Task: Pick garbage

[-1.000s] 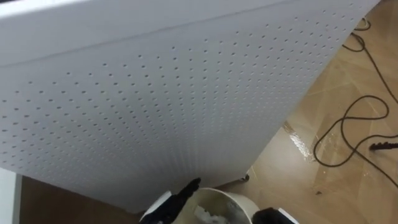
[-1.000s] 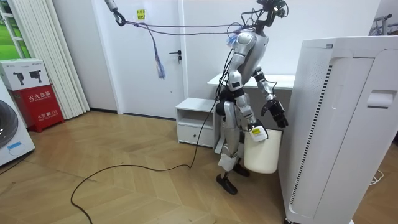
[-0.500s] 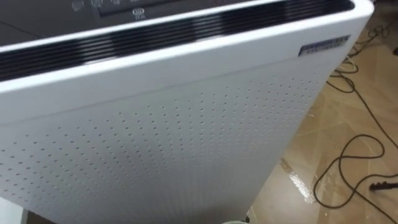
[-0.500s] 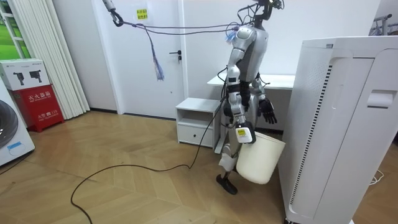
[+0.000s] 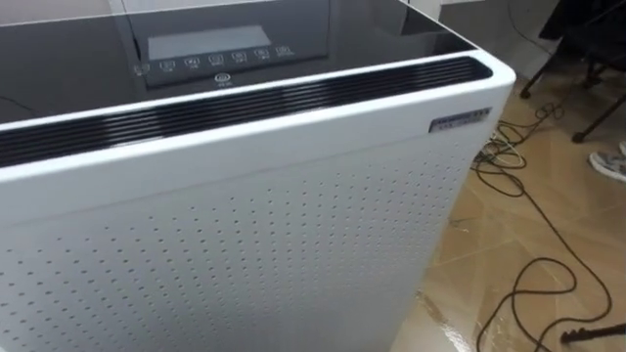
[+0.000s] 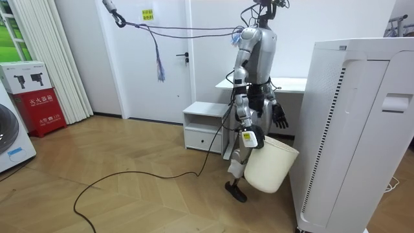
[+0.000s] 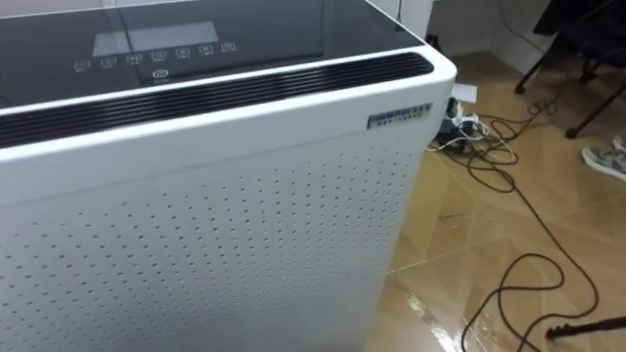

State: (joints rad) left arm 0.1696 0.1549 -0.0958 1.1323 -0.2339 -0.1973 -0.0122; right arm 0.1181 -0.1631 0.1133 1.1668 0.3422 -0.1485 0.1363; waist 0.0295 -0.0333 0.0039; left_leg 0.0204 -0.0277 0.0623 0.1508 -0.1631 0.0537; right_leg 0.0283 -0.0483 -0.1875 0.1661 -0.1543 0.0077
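In the room view I stand upright, close to a tall white appliance [image 6: 349,129]. My right hand [image 6: 251,137] is curled over the rim of a white waste bin [image 6: 268,167], which hangs tilted at my thigh with its mouth turned up towards the appliance. What lies inside the bin is hidden. My left hand [image 6: 279,116] hangs beside my hip above the bin, fingers spread and holding nothing. The eye views look down on the appliance's dark top panel [image 5: 196,49] and perforated white side [image 5: 245,225].
Black cables [image 5: 528,284] snake over the wooden floor right of the appliance, and a person's shoe [image 5: 608,161] shows at the edge. Behind me stand a low white cabinet [image 6: 204,126] and a white table [image 6: 291,83]. A cable [image 6: 129,181] loops on the floor behind.
I have straightened up. The bin has swung out and tilted. My left hand has drawn back from it. The head view has risen from the appliance's side to its top.
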